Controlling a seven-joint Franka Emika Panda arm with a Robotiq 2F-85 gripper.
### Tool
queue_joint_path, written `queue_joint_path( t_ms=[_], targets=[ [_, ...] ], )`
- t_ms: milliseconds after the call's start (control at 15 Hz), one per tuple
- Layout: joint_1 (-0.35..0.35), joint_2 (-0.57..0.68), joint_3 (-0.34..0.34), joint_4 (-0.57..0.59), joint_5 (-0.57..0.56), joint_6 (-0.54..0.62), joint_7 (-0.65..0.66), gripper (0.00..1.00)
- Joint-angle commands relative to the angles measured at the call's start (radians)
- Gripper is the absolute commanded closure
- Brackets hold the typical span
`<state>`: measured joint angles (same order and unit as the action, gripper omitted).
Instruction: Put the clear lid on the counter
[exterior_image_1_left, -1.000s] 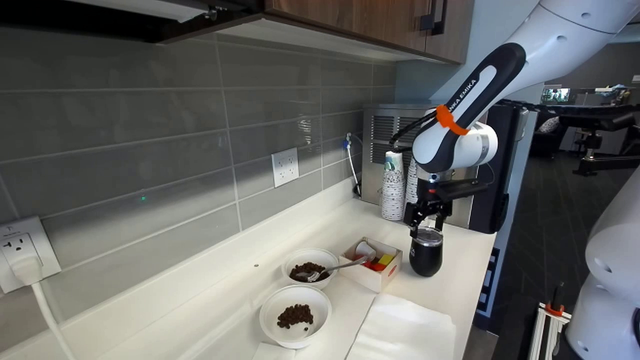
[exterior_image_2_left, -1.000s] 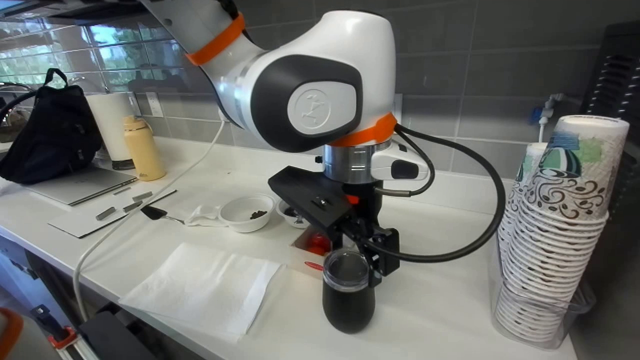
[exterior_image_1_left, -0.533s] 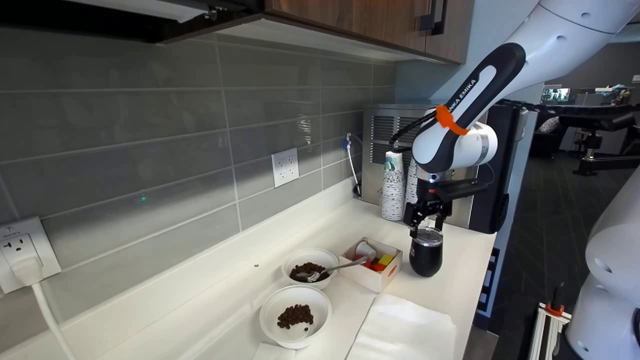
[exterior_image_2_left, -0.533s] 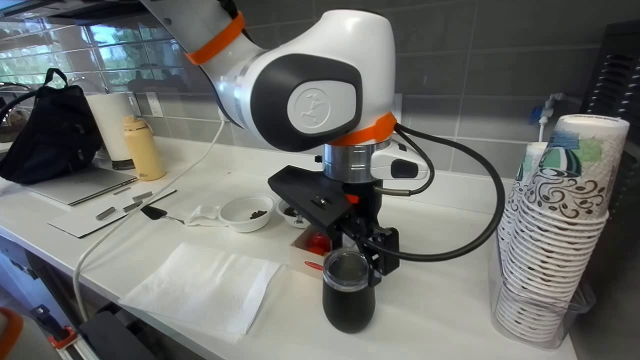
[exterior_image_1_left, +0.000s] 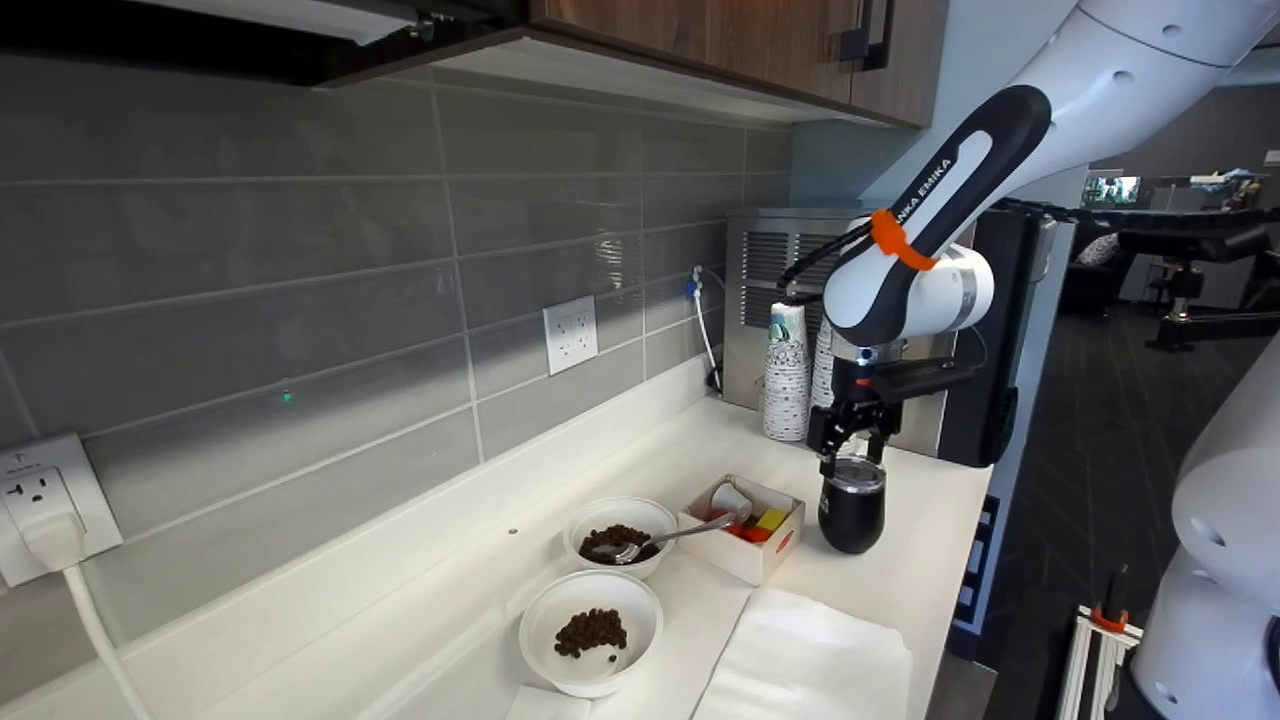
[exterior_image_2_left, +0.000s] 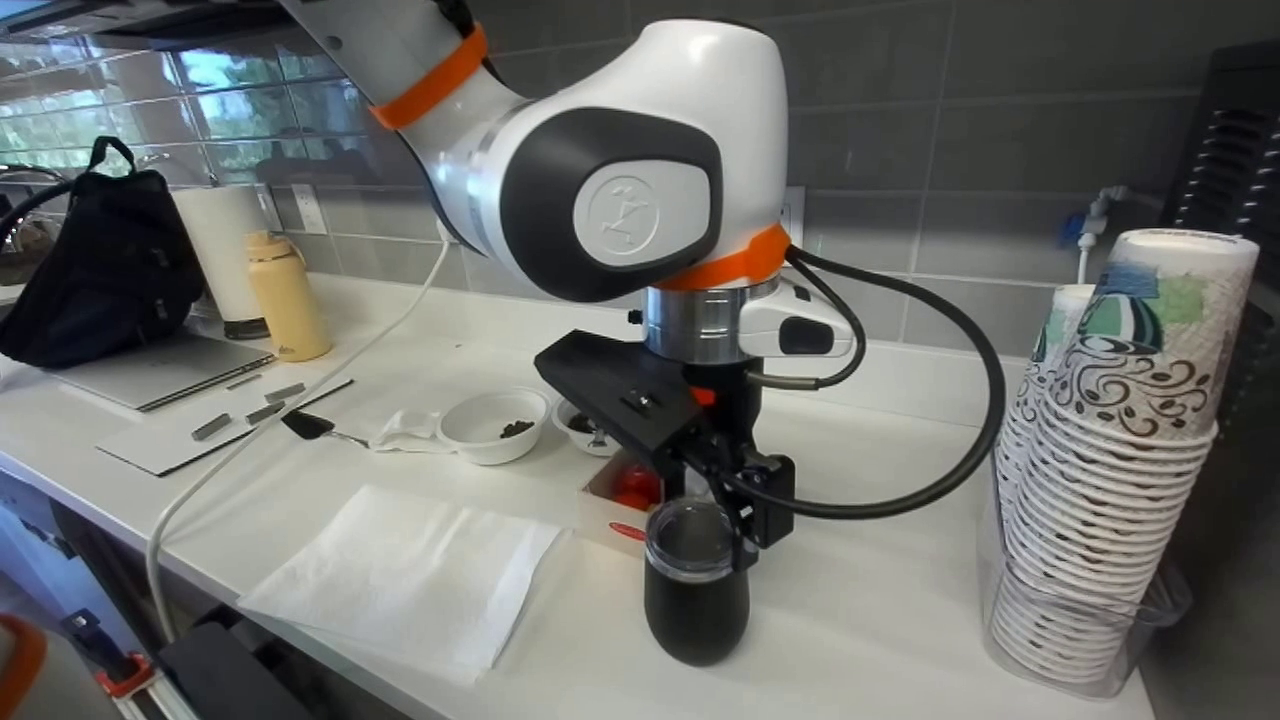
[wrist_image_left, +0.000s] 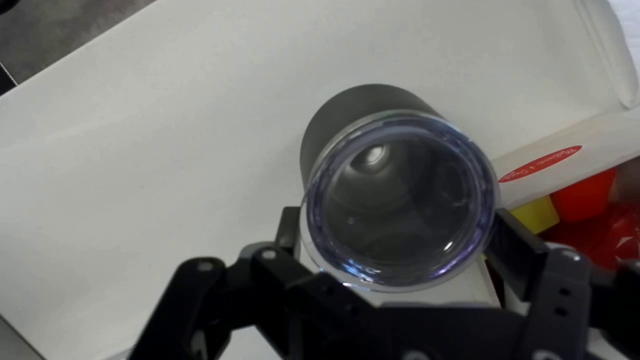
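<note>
The clear lid sits on the mouth of a black cup. Both also show in an exterior view, the lid over the upright cup. In the wrist view the lid fills the space between the fingertips. My gripper has one finger against each side of the lid's rim, with no visible gap, so it looks shut on it. The gripper points down from above the cup. The cup stands on the counter, a pale worktop.
Beside the cup is a small box with red and yellow pieces. Two white bowls hold brown pellets; a spoon lies across one. A white cloth lies near the front edge. Stacked paper cups stand nearby.
The gripper and arm have stayed in place, and the fingers look marginally closer to the lid. The lid and cup look almost unmoved.
</note>
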<state>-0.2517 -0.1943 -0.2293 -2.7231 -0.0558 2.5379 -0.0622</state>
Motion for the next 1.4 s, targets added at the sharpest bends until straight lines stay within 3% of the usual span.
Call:
queue_joint_path(
  t_ms=[0, 733, 1333],
  targets=[
    [0.008, -0.032, -0.002, -0.007, 0.016, -0.027, -0.017, 0.34],
    [0.027, -0.176, 0.009, 0.024, 0.031, -0.15, -0.024, 0.34],
    [0.021, -0.031, -0.024, 0.146, 0.073, -0.002, 0.008, 0.34]
  ],
)
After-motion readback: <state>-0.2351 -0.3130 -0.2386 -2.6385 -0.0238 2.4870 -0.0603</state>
